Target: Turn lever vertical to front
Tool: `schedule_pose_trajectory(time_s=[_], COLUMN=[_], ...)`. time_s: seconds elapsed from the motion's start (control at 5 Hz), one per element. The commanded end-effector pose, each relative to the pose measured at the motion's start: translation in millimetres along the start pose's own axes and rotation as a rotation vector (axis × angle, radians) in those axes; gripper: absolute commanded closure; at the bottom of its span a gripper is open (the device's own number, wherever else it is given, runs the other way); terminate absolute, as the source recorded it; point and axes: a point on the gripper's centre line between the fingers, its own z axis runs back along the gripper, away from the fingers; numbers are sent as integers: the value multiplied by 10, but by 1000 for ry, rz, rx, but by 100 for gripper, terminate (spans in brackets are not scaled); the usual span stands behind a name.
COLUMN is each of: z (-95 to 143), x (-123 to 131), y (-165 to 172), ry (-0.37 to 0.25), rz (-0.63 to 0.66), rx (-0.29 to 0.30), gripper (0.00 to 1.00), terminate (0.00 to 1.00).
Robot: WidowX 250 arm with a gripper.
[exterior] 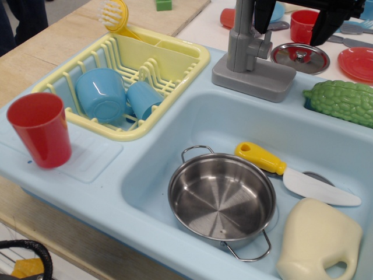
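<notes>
Gripper (294,14) sat at the top edge of the frame, above and just behind the toy faucet (243,41). Only two black fingers (330,23) showed; the body above them was cut off. You had them spread wide, one finger near the faucet column and the other well over toward the red cup (304,24), with nothing between them.

Lever (267,42): small grey handle on the right side of the column, standing roughly upright beside it. No finger touched it. Faucet base (253,74) rested on the back rim of the pale blue sink (145,175), left of the steel lid (299,57) and the green bumpy vegetable (342,100).

Step, as you could have judged it: pre-contact or clear of contact, with the lever not visibly tipped toward the front. Whether it was already partly turned, you could not tell from this angle.

Next move would have called for:
- bringing the fingers down beside the column, one either side of the lever, or one behind it to push
- narrowing the wide spread first, so the right finger stayed clear of the lid knob and the red cup
- swinging the handle toward the front on its pivot, not dragging the whole faucet off the rim

Hard to make out:
- the lever's pivot, grey on grey against the column
- top of the faucet column, cut off by the top edge of the frame
- fingertips' depth relative to the lever; overlap alone did not settle it
</notes>
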Motion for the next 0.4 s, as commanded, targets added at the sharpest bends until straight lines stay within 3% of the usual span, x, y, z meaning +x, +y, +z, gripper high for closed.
schedule_pose_trajectory(time_s=[0.0, 0.2], z=[16, -7], x=[48, -9], y=[81, 97], ry=[-23, -29], rz=[79, 109], rx=[-40, -57], gripper=[100, 100], terminate=[0, 0])
